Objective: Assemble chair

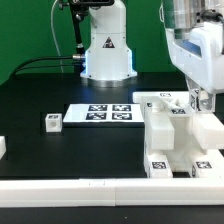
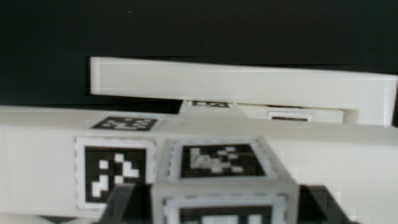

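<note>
Several white chair parts with black marker tags sit grouped at the exterior view's right (image 1: 172,135). My gripper (image 1: 203,100) comes down from above onto the far right of this group. In the wrist view my gripper (image 2: 224,208) has its two dark fingers (image 2: 128,206) pressed against both sides of a white square post (image 2: 222,178) with tags on its faces. It is shut on that post. Behind the post lie a flat white panel with tags (image 2: 111,150) and a wider white plate (image 2: 249,85). A small white tagged block (image 1: 52,122) lies alone at the exterior view's left.
The marker board (image 1: 100,112) lies at mid-table in front of the robot base (image 1: 106,55). A white piece shows at the exterior view's left edge (image 1: 2,147). A white border (image 1: 80,188) runs along the table's near side.
</note>
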